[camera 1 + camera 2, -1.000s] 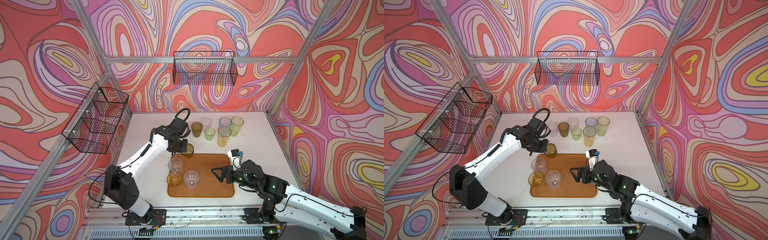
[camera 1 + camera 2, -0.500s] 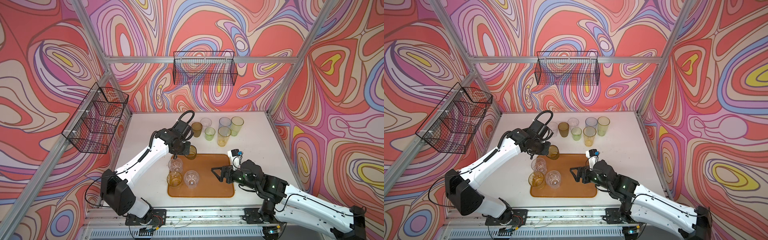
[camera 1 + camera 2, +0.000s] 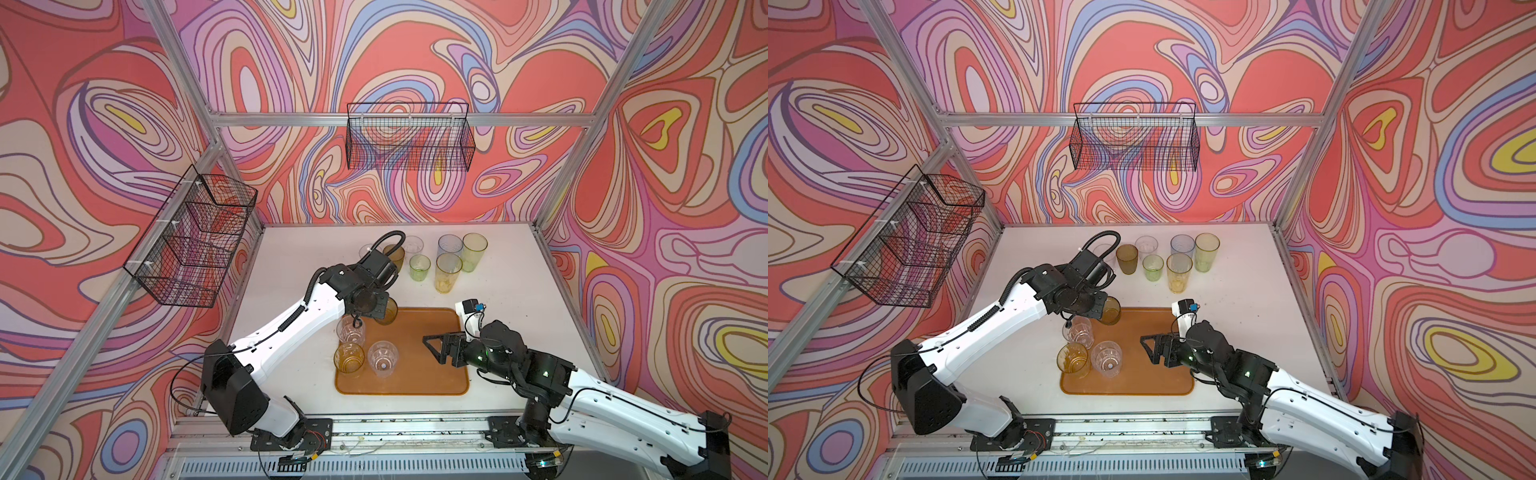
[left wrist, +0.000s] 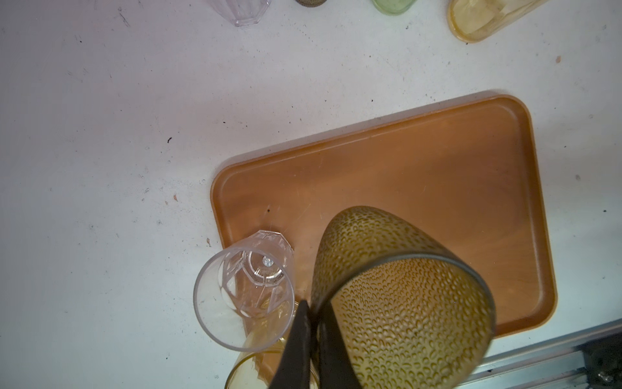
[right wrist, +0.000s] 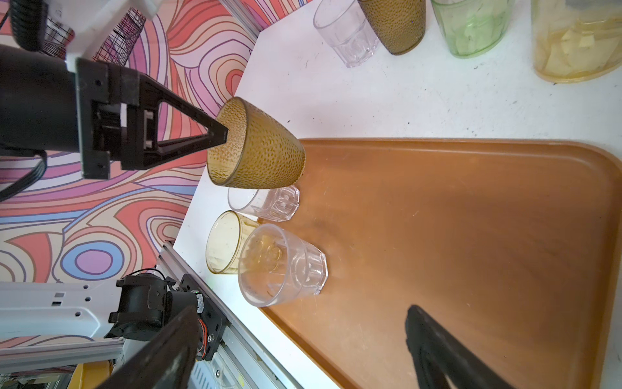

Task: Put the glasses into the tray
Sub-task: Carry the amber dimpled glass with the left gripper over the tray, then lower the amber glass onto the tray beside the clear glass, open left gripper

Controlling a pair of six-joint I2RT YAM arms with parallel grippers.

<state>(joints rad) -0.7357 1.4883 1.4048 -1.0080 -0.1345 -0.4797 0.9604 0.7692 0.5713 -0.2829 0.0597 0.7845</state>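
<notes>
My left gripper (image 3: 376, 309) (image 4: 314, 313) is shut on the rim of a dark olive-brown dimpled glass (image 3: 387, 312) (image 4: 397, 296) (image 5: 262, 151). It hangs tilted over the far left corner of the orange-brown tray (image 3: 415, 388) (image 3: 1142, 386) (image 4: 437, 161). Along the tray's left side stand two clear faceted glasses (image 3: 351, 330) (image 3: 383, 358) and an amber one (image 3: 349, 357). Several more glasses stand on the table behind: olive-brown (image 3: 1126, 257), green (image 3: 419, 268), yellow (image 3: 448, 272), grey-blue (image 3: 449, 245), yellow-green (image 3: 474, 251) and clear (image 3: 413, 244). My right gripper (image 3: 434, 349) (image 5: 301, 311) is open and empty over the tray's right part.
Two black wire baskets hang on the walls, one at the left (image 3: 191, 241) and one at the back (image 3: 409, 137). An aluminium rail (image 3: 395, 424) runs along the table's front edge. The tray's middle and right are bare (image 5: 471, 235).
My left arm has carried the olive-brown glass to the right and nearer, from beside the tray's far left corner to over it. The right arm has not moved.
</notes>
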